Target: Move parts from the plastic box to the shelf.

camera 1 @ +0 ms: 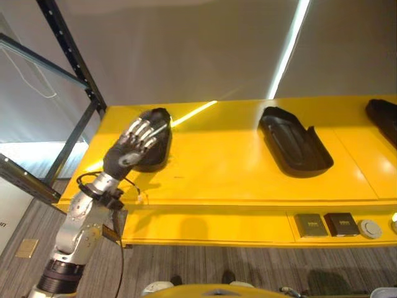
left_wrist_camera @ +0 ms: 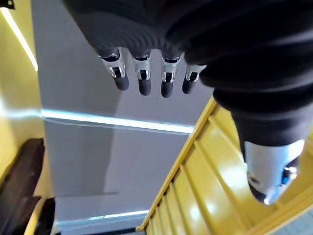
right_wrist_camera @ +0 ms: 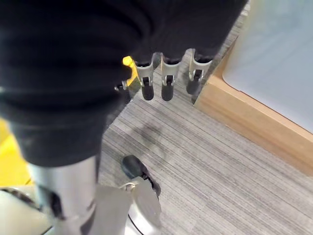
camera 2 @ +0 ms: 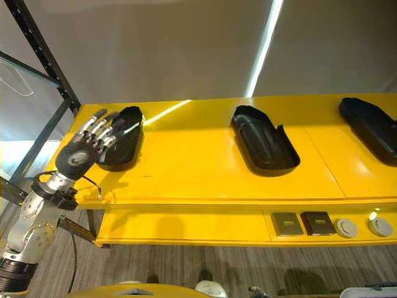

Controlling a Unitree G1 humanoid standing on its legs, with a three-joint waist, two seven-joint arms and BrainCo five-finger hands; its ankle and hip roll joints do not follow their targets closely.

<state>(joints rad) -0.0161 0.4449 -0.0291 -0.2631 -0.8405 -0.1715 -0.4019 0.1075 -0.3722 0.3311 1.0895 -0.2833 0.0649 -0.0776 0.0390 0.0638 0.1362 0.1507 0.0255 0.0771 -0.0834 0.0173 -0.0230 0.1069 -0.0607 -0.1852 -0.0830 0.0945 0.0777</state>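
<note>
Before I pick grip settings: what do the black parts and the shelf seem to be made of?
The black parts, such as the middle part, look like moulded plastic: matte black, with smooth curved walls and a hollow inside, though rubber or composite is possible. The shelf looks like painted metal: glossy yellow, and it mirrors the ceiling light as a bright streak. The left hand is open at the leftmost part.

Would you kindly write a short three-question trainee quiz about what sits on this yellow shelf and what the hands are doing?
1. True or false: the left hand grips the left part.
2. Multiple choice: the middle part lies A) on the yellow shelf, B) on the floor, C) in a hand.
3. Fill in: the right hand hangs over the ____.

Key: 1 false, its fingers are straight and hold nothing; 2 A; 3 floor.
</note>
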